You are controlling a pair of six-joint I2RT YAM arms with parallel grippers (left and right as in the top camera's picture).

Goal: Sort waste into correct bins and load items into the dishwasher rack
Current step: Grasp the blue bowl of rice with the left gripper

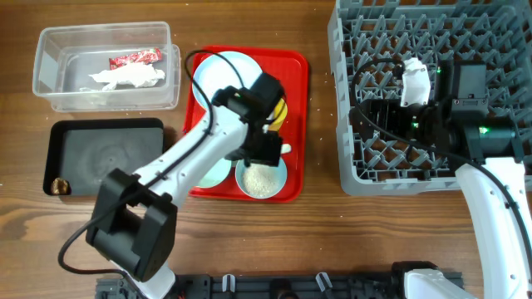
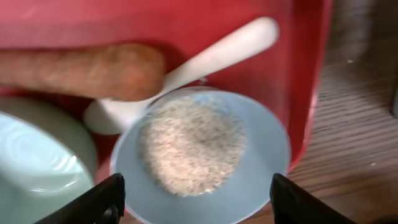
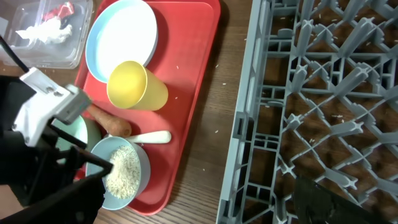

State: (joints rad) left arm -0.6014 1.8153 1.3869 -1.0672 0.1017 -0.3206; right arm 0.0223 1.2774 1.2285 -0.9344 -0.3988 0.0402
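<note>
Bowls [image 2: 264, 146] [image 2: 43, 162] 2, cup [image 3: 134, 87] 1, spoon [image 2: 217, 50] 1

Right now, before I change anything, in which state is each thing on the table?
Blue bowl, filled with rice.
Green bowl, looks empty.
Cup, empty.
Plate, bare.
Clear tub, holding wrapper and tissue.
Black tray, holding one brown lump.
Rack, no dishes seen in it.
Left claw, open above the blue bowl.

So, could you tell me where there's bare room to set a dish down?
Free: wood strip between red tray and dishwasher rack; most of the black tray. Crowded: the red tray, holding plate, cup, carrot, spoon, rice bowl, green bowl.
</note>
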